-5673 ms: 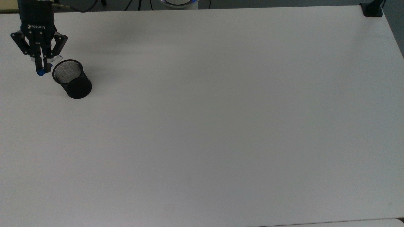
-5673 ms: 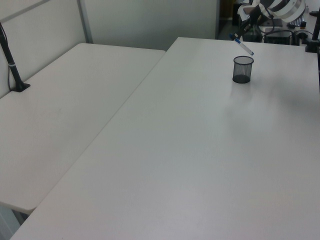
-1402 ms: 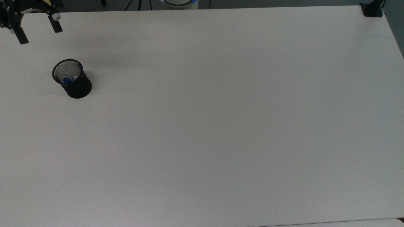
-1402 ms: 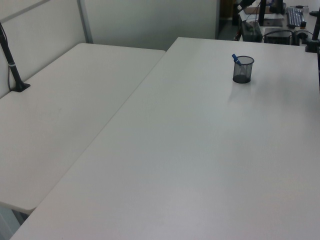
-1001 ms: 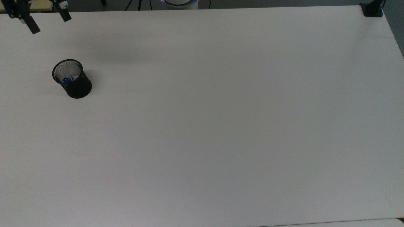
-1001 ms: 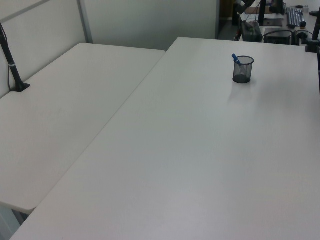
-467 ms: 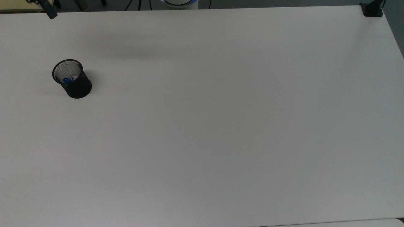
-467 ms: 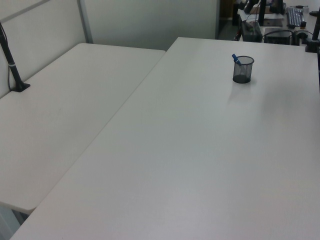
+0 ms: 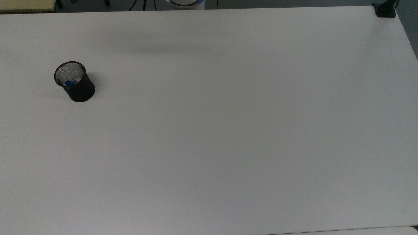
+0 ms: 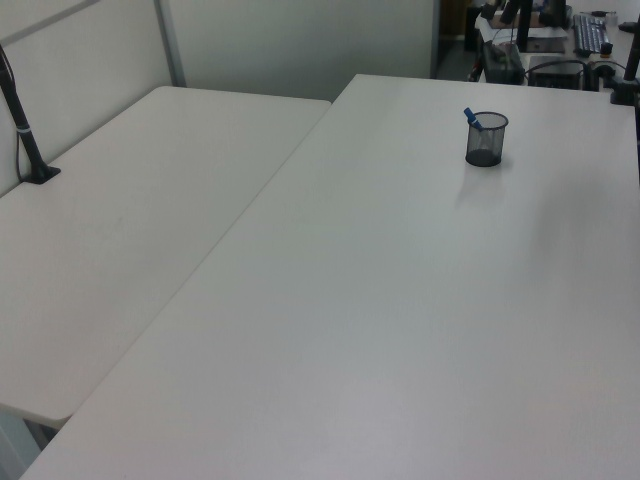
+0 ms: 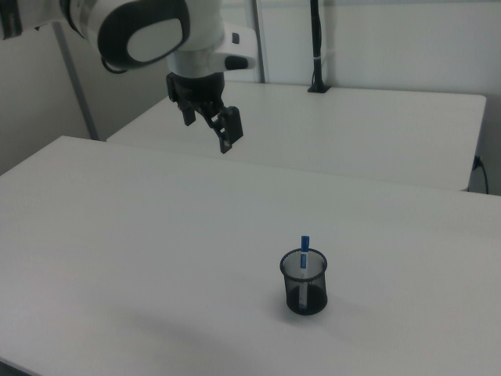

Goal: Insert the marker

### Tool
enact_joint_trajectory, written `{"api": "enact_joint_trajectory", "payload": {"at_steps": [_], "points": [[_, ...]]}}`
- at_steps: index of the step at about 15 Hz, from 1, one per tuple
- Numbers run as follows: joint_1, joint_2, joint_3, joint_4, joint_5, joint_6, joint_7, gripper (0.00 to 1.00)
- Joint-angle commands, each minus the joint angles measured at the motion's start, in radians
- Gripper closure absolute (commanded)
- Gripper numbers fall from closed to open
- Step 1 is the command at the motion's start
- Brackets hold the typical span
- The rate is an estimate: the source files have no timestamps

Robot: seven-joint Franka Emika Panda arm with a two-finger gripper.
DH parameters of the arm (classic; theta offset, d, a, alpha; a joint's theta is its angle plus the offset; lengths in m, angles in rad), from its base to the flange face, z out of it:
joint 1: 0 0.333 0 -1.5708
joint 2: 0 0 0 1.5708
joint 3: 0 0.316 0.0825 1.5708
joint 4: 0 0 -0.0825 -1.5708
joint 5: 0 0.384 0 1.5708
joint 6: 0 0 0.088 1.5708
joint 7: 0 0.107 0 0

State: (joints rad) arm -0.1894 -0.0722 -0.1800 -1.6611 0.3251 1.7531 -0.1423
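Right view: a slim white-barrelled marker with a blue cap (image 11: pixel 304 254) stands inside a black wire-mesh pen cup (image 11: pixel 304 283) on the broad white desk (image 11: pixel 156 258), cap end rising just above the rim. The marker leans against the cup's wall, which, by the look of it, is what keeps it near upright; the cup itself stands upright and alone on the desk. Up and to the right view's left, well apart from the cup, hangs the white robot arm (image 11: pixel 149 27) with its black two-finger gripper (image 11: pixel 210 123); the fingers (image 11: pixel 228 135) are spread apart and pinch nothing. With the marker lodged in the cup and the gripper empty and clear of it, the insertion appears complete.

From the top view, the blue cap (image 9: pixel 69 82) shows inside the cup's round mouth (image 9: pixel 70 73), resting toward the near rim. The left view places the cup (image 10: pixel 486 139) toward the far end of the desk, the blue cap (image 10: pixel 469 117) poking out at the left view's left side of the rim. No brand, label text or other writing can be read on the marker, cup or arm.
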Motion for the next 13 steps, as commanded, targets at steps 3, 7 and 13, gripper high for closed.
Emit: {"api": "enact_joint_trajectory", "payload": {"at_steps": [3, 7, 13], "points": [[0.126, -0.023, -0.007, -0.003, -0.142, -0.041, 0.216, 0.00], [0.177, -0.009, -0.004, -0.003, -0.236, -0.029, 0.239, 0.00], [0.170, 0.044, 0.083, -0.005, -0.400, 0.031, 0.222, 0.00]]}}
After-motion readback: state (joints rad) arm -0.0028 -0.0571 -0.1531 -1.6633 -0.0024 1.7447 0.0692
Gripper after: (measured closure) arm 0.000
